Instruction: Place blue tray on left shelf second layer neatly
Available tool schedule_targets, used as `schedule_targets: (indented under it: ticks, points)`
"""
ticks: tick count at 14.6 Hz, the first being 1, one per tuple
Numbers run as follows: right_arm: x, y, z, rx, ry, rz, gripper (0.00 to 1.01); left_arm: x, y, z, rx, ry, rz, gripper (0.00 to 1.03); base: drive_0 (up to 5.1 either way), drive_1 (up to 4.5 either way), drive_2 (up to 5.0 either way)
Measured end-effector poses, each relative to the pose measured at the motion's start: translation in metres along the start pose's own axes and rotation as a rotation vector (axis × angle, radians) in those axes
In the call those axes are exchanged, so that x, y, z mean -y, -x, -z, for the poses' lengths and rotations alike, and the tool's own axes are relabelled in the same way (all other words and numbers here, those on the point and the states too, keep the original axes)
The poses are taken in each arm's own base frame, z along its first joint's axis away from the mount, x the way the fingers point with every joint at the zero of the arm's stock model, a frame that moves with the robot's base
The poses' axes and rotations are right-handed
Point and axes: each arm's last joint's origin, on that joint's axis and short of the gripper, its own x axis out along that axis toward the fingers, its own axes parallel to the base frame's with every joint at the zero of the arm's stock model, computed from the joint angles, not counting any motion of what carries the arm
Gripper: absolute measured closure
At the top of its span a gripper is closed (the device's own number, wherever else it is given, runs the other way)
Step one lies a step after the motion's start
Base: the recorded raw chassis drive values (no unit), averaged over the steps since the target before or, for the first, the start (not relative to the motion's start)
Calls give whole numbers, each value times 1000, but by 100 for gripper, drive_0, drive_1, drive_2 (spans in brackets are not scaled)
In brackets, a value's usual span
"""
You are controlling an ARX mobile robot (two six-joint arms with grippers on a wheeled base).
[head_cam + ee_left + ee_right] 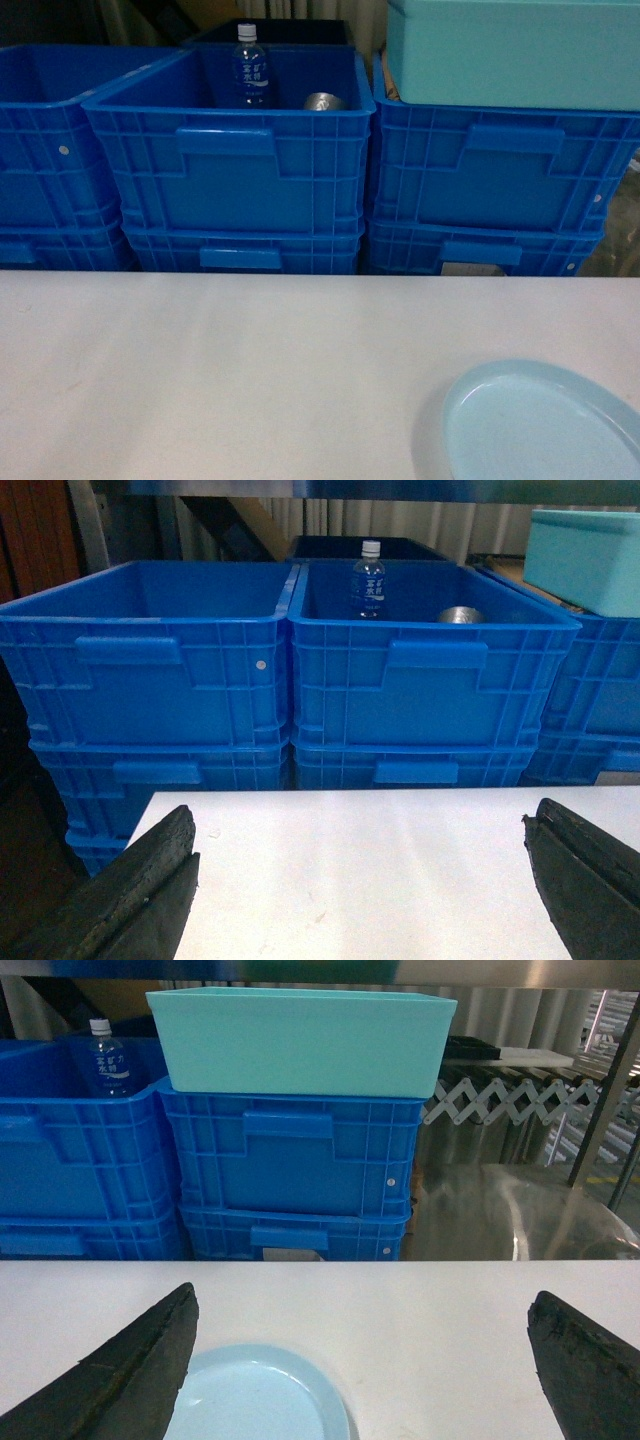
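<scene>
The blue tray (545,425) lies flat on the white table (250,370), at the near right corner of the head view, partly cut off by the picture's lower edge. In the right wrist view the same tray (262,1395) sits just under the right hand (365,1360), whose two dark fingers (130,1375) stand wide apart above the table; the left one covers part of the tray's rim, and contact cannot be told. The left hand (365,880) hovers over bare table farther left, its fingers (130,900) also spread wide, holding nothing.

Behind the table's far edge stand stacked deep blue crates (240,190). The middle top crate holds an upright water bottle (250,68) with a blue label and a small metal can (324,101) beside it. On the right stack rests a turquoise box (515,50). To the right of that stack, the right wrist view shows shiny steel surfaces and a folding lattice barrier (510,1100).
</scene>
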Motion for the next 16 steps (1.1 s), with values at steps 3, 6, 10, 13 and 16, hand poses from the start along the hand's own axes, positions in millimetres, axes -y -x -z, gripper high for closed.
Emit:
schedule_targets:
  ticks: [3, 6, 10, 13, 16]
  points:
    - [0, 0, 0, 0, 0, 0, 3, 0, 0, 0, 0, 0, 0, 5, 0, 0, 0]
    - [0, 0, 0, 0, 0, 0, 3, 0, 0, 0, 0, 0, 0, 5, 0, 0, 0]
    - [0, 0, 0, 0, 0, 0, 3, 0, 0, 0, 0, 0, 0, 5, 0, 0, 0]
    - [0, 0, 0, 0, 0, 0, 3, 0, 0, 0, 0, 0, 0, 5, 0, 0, 0]
    - [0, 0, 0, 0, 0, 0, 3, 0, 0, 0, 0, 0, 0, 5, 0, 0, 0]
